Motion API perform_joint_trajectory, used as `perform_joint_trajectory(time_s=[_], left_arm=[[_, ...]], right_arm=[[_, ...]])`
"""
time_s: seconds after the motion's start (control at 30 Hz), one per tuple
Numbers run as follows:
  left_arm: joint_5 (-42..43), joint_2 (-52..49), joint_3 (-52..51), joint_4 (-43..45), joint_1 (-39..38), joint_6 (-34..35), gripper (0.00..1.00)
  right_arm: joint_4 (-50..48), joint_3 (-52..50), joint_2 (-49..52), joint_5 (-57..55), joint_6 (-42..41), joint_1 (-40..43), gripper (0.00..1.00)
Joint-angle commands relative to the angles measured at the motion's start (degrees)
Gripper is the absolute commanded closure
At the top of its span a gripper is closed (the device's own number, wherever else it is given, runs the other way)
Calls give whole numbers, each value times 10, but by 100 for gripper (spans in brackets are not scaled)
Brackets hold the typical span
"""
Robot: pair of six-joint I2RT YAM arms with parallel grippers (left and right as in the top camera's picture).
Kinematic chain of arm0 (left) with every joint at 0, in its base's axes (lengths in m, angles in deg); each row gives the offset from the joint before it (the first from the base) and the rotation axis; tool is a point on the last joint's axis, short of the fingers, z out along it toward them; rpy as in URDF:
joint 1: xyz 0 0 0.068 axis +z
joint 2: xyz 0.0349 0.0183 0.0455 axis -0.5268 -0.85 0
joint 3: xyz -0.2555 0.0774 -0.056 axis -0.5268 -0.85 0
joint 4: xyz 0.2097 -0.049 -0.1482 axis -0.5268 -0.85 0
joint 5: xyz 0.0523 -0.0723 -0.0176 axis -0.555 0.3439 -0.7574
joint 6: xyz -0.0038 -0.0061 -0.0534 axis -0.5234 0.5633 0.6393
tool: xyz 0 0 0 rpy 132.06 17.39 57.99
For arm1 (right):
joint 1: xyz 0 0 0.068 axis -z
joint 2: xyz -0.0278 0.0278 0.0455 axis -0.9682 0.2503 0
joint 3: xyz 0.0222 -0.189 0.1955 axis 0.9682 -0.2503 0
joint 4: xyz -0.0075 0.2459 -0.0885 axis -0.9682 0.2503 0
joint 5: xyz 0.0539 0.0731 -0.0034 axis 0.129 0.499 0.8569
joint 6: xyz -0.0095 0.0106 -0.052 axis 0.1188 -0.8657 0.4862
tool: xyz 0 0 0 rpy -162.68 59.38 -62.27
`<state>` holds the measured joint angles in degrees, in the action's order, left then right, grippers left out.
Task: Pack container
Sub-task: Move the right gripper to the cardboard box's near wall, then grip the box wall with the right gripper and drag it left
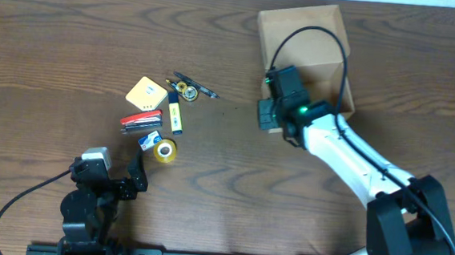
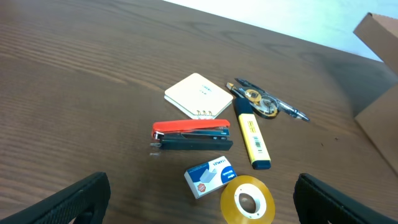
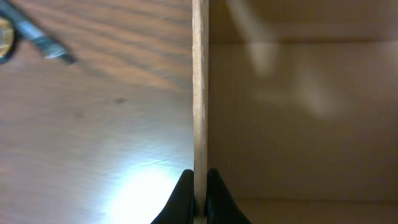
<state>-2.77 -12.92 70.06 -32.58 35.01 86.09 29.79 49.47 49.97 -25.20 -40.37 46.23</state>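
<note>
The container (image 1: 291,19) is a tan cardboard box, open at the top, at the back right of the table. My right gripper (image 1: 269,113) is at its near left corner. In the right wrist view the gripper (image 3: 199,177) is shut on the box's thin left wall (image 3: 199,87), one finger outside and one inside. My left gripper (image 1: 132,175) is held above the table at the front left, its jaws wide open (image 2: 202,206) with nothing between them. A corner of the container (image 2: 380,38) shows at the far right of the left wrist view.
Small stationery lies left of centre: a pale yellow pad (image 1: 146,92), a red and black stapler (image 1: 140,121), a yellow highlighter (image 1: 175,112), a blue staple box (image 1: 149,140), a tape roll (image 1: 164,150) and a correction tape (image 1: 187,90) with a pen.
</note>
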Motion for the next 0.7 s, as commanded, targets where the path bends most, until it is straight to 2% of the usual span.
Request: perform_joint_trajectory(time_s=[0.0,0.43,0.67], left_arm=[[-5,4,-11,-1,1,0,5],[-5,4,-11,-1,1,0,5],[-5,4,-11,-1,1,0,5]], right_arm=[[0,8,-1,-4,-86,-40,99],[-45,8,-1,-90,-339,-174,99],[-96,26,26,-66,-382,-181,98]])
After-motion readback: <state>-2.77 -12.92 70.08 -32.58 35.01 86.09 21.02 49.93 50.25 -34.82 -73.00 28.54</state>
